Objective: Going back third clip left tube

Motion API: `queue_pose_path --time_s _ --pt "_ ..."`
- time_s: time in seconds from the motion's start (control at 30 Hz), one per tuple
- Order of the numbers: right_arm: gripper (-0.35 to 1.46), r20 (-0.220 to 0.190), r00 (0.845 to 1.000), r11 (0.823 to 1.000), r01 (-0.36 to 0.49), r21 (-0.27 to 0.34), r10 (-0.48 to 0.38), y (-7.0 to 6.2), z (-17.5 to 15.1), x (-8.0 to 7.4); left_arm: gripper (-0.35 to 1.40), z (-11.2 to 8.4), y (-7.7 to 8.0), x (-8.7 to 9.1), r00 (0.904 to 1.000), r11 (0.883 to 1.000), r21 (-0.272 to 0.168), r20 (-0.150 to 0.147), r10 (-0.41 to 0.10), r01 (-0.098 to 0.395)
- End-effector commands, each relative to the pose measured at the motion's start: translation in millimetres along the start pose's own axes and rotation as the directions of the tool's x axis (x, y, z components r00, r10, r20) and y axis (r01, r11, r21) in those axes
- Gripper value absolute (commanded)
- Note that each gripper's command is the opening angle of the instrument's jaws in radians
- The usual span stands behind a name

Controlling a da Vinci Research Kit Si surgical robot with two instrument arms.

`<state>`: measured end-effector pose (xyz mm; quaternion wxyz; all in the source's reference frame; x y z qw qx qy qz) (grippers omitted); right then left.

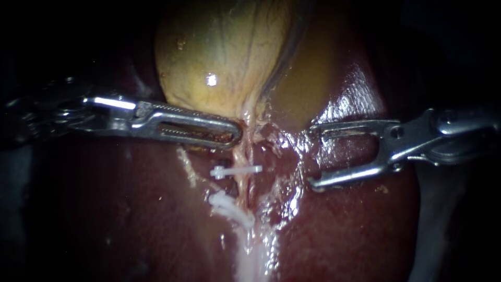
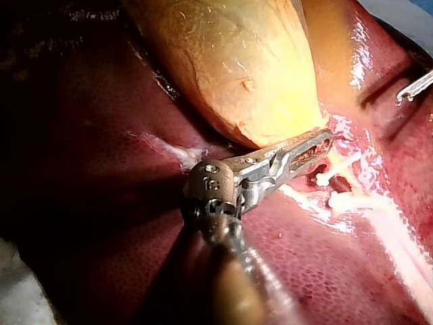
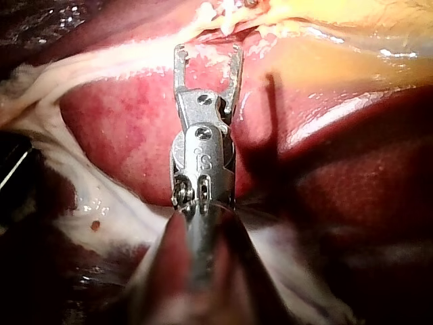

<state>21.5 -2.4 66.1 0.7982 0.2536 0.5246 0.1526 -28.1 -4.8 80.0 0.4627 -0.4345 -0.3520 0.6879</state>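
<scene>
Right instrument: jaws wide open, empty, just beside the tube and level with the upper white clip on it. Left instrument: jaws closed on the gallbladder edge.

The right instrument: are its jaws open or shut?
Open. In the endoscope view the right instrument shows a wide gap between its jaws, with nothing gripped; only liver shows through the gap.

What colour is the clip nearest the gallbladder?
White. The clip by the gallbladder shows best in the endoscope view.
</scene>
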Motion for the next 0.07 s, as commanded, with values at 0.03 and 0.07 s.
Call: queue_pose_path --time_s 0.03,0.07 --pt "0.5 0.0 1.0 1.0 0.0 -0.001 0.0 0.0 0.0 0.0 -0.35 0.0 0.0 0.0 1.0 1.0 0.0 0.0 0.0 0.0" --pt "0.5 0.0 1.0 1.0 0.006 -0.001 -0.006 0.0 0.0 0.1 -0.35 -0.1 0.0 0.0 1.0 1.0 0.0 0.0 0.0 0.0"
